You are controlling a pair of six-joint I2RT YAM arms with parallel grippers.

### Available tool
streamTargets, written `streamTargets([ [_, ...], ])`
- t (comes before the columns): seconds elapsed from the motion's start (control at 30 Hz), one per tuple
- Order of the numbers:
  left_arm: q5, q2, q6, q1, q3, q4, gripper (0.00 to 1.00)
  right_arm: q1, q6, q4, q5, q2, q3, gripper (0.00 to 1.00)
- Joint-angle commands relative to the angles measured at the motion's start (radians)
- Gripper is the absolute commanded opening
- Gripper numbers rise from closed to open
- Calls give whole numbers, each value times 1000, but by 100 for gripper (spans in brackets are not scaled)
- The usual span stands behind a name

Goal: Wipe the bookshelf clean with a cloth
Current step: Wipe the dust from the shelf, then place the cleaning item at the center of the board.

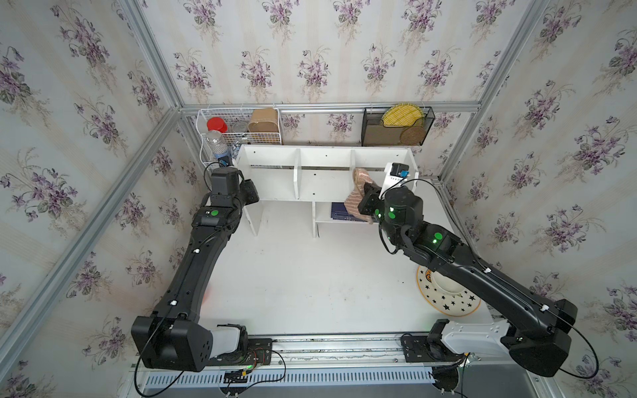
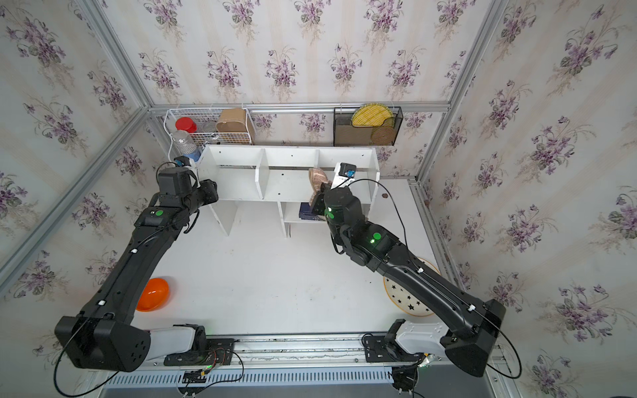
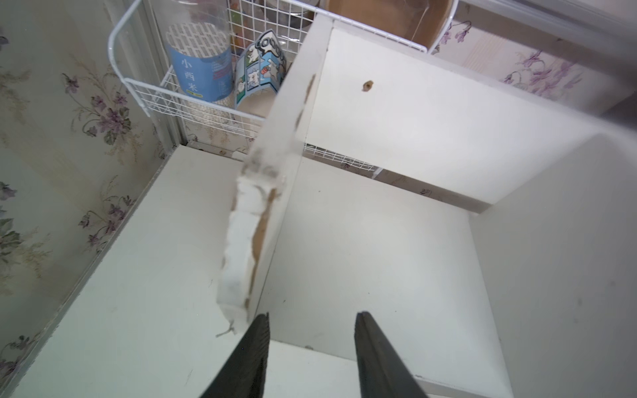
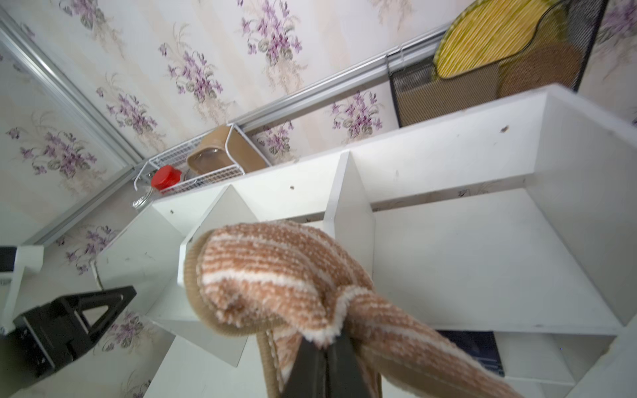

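Bookshelf [image 1: 272,187] stands against the back wall in both top views, its three upper compartments open to the front. The cloth [image 1: 359,177] hangs bunched at the front of the right compartment, just beside the right divider [image 1: 352,162]. It is pinched in the right gripper [image 1: 368,190], and its lower end drapes past the shelf's front edge. The left gripper [image 1: 251,194] sits at the shelf's left end; its jaws cannot be read from up here.

In the left wrist view, the left gripper [image 3: 312,315] has its jaws apart with nothing between them. It points into the left compartment, just beside the chipped side panel [image 3: 241,248]. A white wire basket [image 3: 138,86] hangs behind that panel.

In the right wrist view, the right gripper [image 4: 327,351] is clamped on a fold of the cloth [image 4: 275,275], which bulges in front of the dividers. Whether the cloth touches the shelf floor cannot be told.
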Motion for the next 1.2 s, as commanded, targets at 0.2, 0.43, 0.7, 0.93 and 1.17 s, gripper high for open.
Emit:
streamTargets([
  [0.2,80,-36,2,-12,-76,150,29,-208,-5,-83,-116,167,194,0],
  [0.43,22,-86,27,-60,-161,201,4,66,-91,72,-58,-21,-108,0],
  [0.7,3,-113,39,-79,-186,211,0,283,25,186,-122,-63,-380,0],
  [0.93,-21,-135,57,-100,-217,217,0,278,162,312,-181,165,-509,0],
  [1.17,-30,-145,63,-119,-235,225,0,261,269,363,-251,189,-684,45],
])
